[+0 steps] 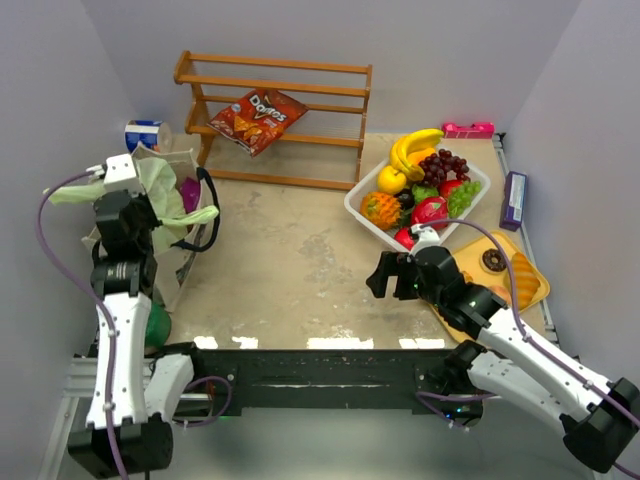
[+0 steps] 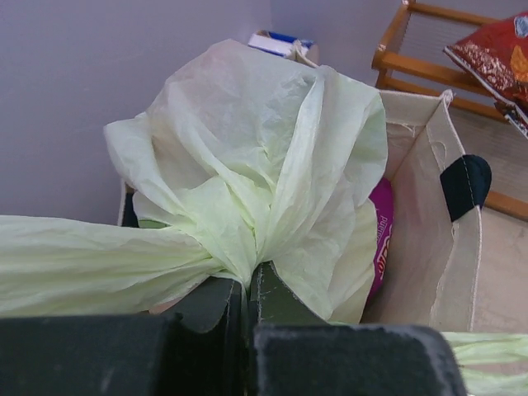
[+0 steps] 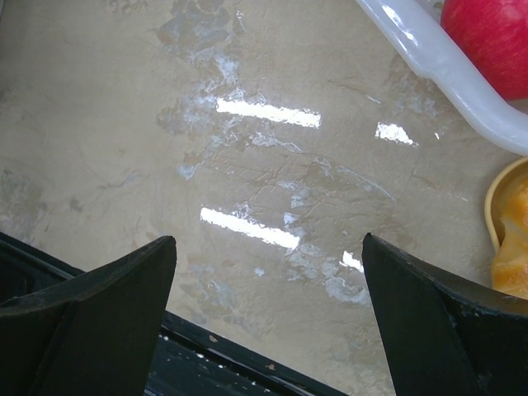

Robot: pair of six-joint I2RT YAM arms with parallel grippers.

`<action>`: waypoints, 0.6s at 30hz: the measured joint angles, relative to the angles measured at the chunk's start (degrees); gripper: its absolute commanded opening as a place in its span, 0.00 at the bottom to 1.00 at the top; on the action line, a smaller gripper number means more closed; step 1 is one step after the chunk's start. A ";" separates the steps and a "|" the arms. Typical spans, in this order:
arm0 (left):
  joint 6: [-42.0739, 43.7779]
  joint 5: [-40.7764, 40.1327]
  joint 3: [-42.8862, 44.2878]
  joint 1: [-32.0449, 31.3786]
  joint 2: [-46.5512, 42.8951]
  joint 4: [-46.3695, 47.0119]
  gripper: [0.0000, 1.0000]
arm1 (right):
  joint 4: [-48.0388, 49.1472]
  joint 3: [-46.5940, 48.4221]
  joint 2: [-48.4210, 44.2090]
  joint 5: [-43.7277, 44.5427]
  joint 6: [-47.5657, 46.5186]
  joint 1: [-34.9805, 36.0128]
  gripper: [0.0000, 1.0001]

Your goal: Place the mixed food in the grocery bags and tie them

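Left gripper was shut tight on thin pale green plastic bag, pinching its bunched neck. Green bag sat in top of beige fabric tote at left side of table, hiding most of purple snack packet. Right gripper was wide open, its 2 fingers holding nothing, low over beige table. White plastic basket of toy fruit stood just beside it, 1 red apple inside. Red chip bag lay on brown wooden rack at back.

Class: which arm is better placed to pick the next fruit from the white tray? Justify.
Right: the right tool, open, hovers beside the white tray; the left tool is shut on the green bag.
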 measured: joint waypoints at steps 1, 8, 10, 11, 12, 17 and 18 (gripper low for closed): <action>-0.24 0.76 0.81 0.00 2.27 -0.72 0.00 | 0.00 -0.20 -0.07 -0.02 0.02 0.00 0.98; -2.23 4.74 2.54 0.04 13.75 -4.31 0.24 | 0.09 -1.14 -1.64 -0.04 0.33 0.00 0.98; -2.80 5.79 2.54 0.20 13.66 -4.39 0.51 | 0.13 -1.14 -1.99 -0.02 0.42 0.00 0.98; -2.93 6.40 2.58 0.26 13.62 -4.44 0.60 | 0.15 -1.14 -2.10 -0.02 0.42 0.00 0.98; -2.93 6.99 2.62 0.28 13.62 -4.50 0.68 | 0.15 -1.14 -2.21 -0.02 0.42 0.00 0.98; -4.15 9.33 4.92 0.26 13.53 -8.22 1.00 | 0.33 -1.14 -2.27 -0.09 0.35 0.00 0.99; -4.52 9.44 5.79 0.26 13.20 -9.07 1.00 | 0.35 -1.14 -2.27 -0.20 0.31 0.00 0.99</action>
